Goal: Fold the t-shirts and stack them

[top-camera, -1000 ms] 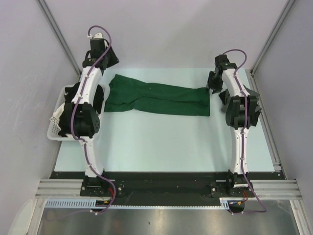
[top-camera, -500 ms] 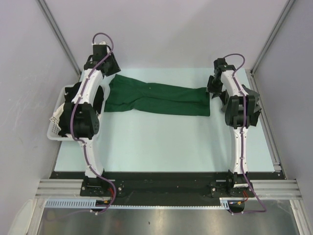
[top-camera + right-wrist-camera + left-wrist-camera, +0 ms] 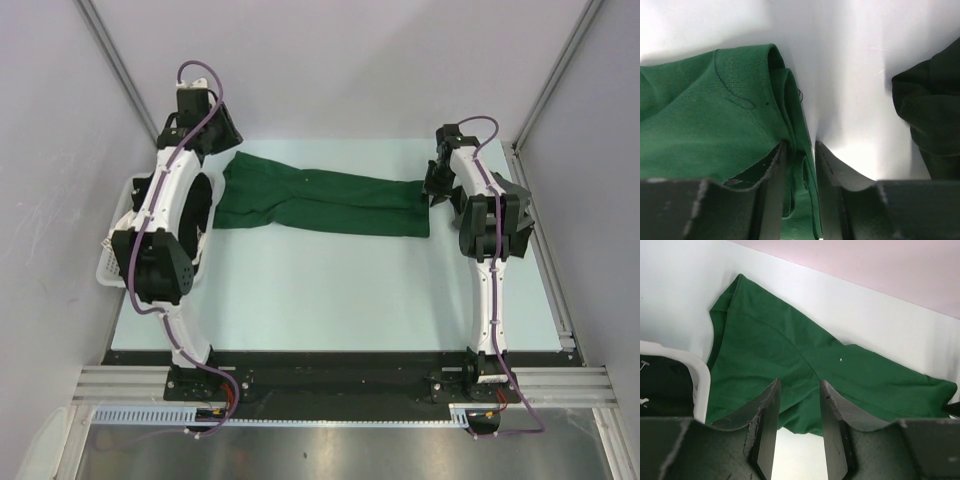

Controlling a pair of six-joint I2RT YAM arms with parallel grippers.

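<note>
Carrying out the fold step on the table (image 3: 330,290); stacking already begun, judging by the dark garments piled at the table's right. Working on the shirt (image 3: 320,205), green, lying flat on the far half of the table as a long band doubled lengthwise, left end just beside the basket, right end under the right arm.

Holding the left gripper (image 3: 798,387) above the band's left end, jaws standing apart, grasping nothing, with green cloth showing beneath the gap. Straddling the band's right edge with the right gripper (image 3: 800,147), jaws narrow, with a rolled hem of green cloth sitting in the gap. Not possible to tell from the wrist view whether pinching or merely enclosing.

Calling next, by estimate, for a firm pinch at the right end by the right gripper alone, then a pull toward the front to turn the band. Risking, with soft cotton, a grab of the top layer only and a fold falling open.

Noting the basket (image 3: 108,262) at the table's left edge, white, slatted, partly hidden by the left arm. Holding dark shirts (image 3: 662,385), bunched and unfolded, small white labels showing; count not determinable.
</note>
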